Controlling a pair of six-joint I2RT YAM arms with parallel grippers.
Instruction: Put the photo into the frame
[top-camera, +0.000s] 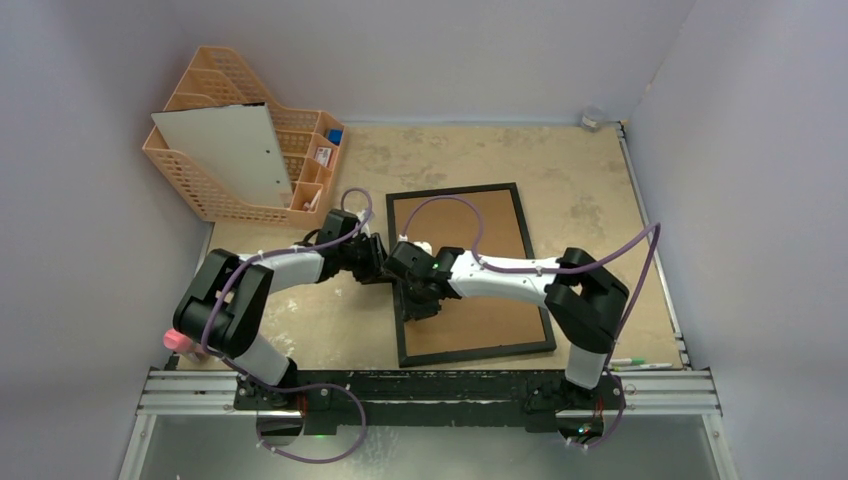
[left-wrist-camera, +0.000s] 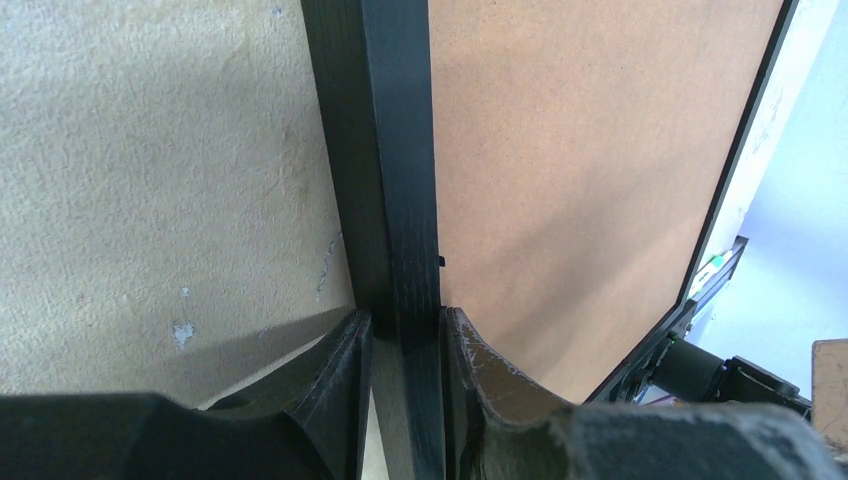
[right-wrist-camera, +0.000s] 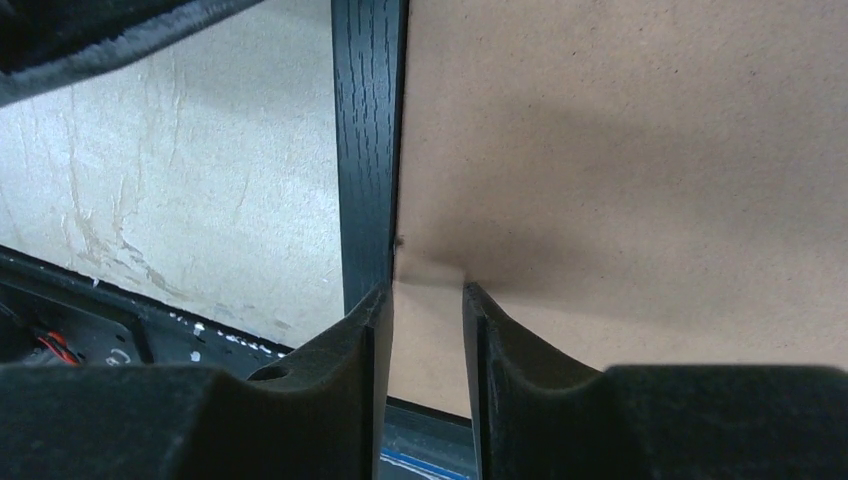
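Obs., near to far.

Your right hand is the one closer to the bases. It sits low over the frame, just inside its left long rail. Its fingers stand a narrow gap apart with a pale patch of backing between them. They nip nothing and only hover over bare board.

Next out along the same edge is your left hand. It pinches the black rail across its width, one finger on the table side and the other on the brown backing board.

The frame lies face down on the table, brown back up. Its long axis runs away from you, with the far end leaning slightly left. Most of it lies to the right of the left hand, and under and to the right of the right hand. Both hands are at the left long edge; neither is near the right one.

The photo is not in any view.

Judgement: the backing looks seated, so it probably has to come open before a print can go in. The coming move turns on the left rail, which runs straight ahead between the left fingers. Lift or steady along that line, not across it.

Far left is an orange basket organiser with a white board leaning in it, well apart from the frame.
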